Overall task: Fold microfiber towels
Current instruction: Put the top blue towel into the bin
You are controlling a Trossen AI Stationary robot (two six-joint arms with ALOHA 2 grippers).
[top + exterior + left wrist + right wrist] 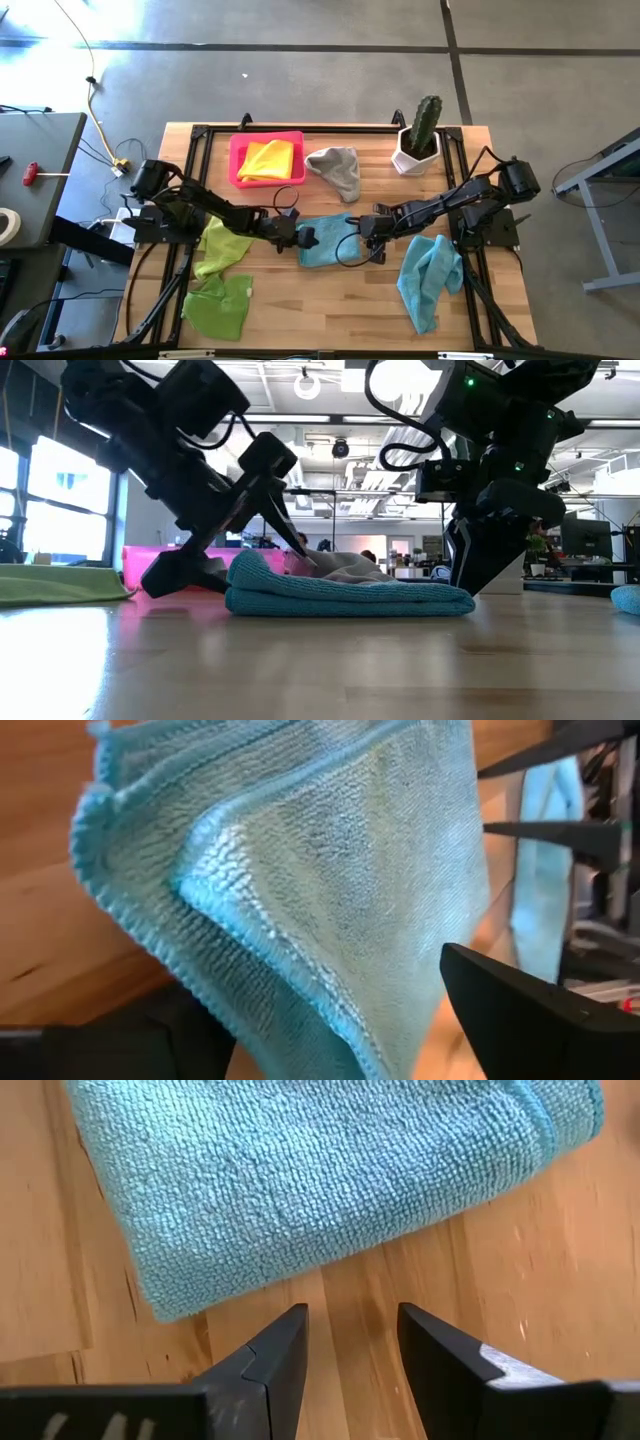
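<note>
Left gripper (305, 238) (jaws apart) beside unlabelled folded light blue towel (328, 240).

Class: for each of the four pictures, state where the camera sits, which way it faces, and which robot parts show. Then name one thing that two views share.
High view: above the table, looking straight down; both arms show.
Low view: at tabletop height, looking level across; both arms come in from above.
Left wrist view: on the left arm, facing the folded blue towel; both dark fingers show.
Right wrist view: on the right arm, facing the tabletop; the open right end effector shows.
Shared: all four show that towel.
</note>
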